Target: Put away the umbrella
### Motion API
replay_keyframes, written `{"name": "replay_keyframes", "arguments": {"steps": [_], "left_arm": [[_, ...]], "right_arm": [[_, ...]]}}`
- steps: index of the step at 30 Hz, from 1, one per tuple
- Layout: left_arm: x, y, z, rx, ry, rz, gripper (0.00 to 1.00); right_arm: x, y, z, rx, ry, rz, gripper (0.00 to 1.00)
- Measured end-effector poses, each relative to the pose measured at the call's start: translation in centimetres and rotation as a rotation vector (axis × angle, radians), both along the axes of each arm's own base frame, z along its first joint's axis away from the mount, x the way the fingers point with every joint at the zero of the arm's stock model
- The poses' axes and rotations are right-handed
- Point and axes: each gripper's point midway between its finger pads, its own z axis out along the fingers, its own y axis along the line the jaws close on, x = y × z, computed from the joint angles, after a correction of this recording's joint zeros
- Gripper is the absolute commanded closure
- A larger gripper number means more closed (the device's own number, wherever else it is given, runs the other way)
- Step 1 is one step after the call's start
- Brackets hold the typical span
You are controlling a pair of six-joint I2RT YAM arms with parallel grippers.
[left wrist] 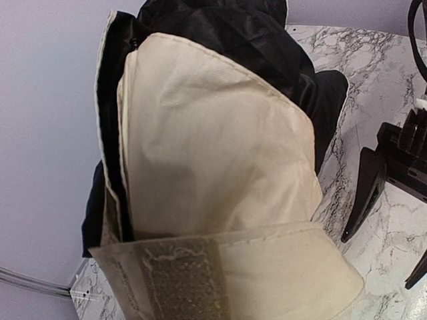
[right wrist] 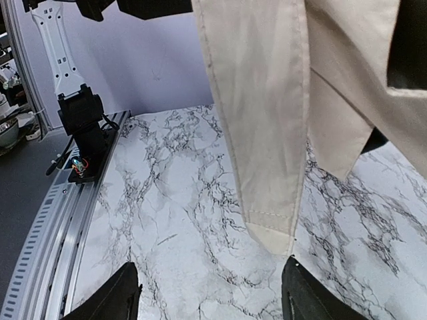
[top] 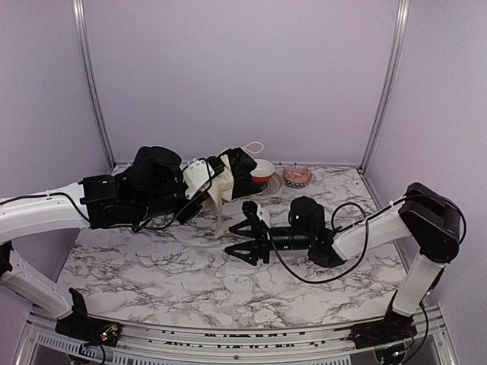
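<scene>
- The right gripper (top: pixel 233 242) lies low over the marble table (top: pixel 152 262), near its middle, with its jaws spread wide. Its own camera shows both dark fingers (right wrist: pixel 123 297) far apart with nothing between them.
- Just beyond it, the left gripper (top: pixel 205 181) holds the umbrella (top: pixel 222 186) up off the table, pinched at the arm's end. In the left wrist view, cloth covers the fingers completely.
- The umbrella is a loose bundle of wrinkled cream-beige fabric with black folds behind it.
- Only the left wrist view shows the closing strap wrapped across the bundle, with a rough fastening patch (left wrist: pixel 183 280) stitched on.
- The right wrist view and the overhead camera both show a long cream flap (right wrist: pixel 267 133) hanging down, its pointed tip clear of the marble.
- Past the umbrella, the overhead camera shows a red-and-white bowl (top: pixel 264 169) on a grey plate (top: pixel 255 188).
- A small patterned dish (top: pixel 297 176) sits just beside the bowl, near the back wall.
</scene>
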Motion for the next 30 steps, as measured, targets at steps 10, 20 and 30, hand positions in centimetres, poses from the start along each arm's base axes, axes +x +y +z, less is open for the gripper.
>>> {"name": "replay_keyframes", "arguments": {"steps": [10,20,30], "left_arm": [[-0.4,-0.3,0.2,0.040,-0.014,-0.045,1.00],[-0.8,-1.1,1.9,0.022,-0.034,-0.089,1.00],[-1.2,-1.7,2.5,0.018,-0.040,-0.130,1.00]], "right_arm": [[0.9,1.5,2.1,0.048,-0.085,0.000,0.27],[1.5,1.0,2.7,0.078,-0.077,0.045,0.22],[2.5,0.1,4.0,0.122,-0.063,0.117,0.43]]}}
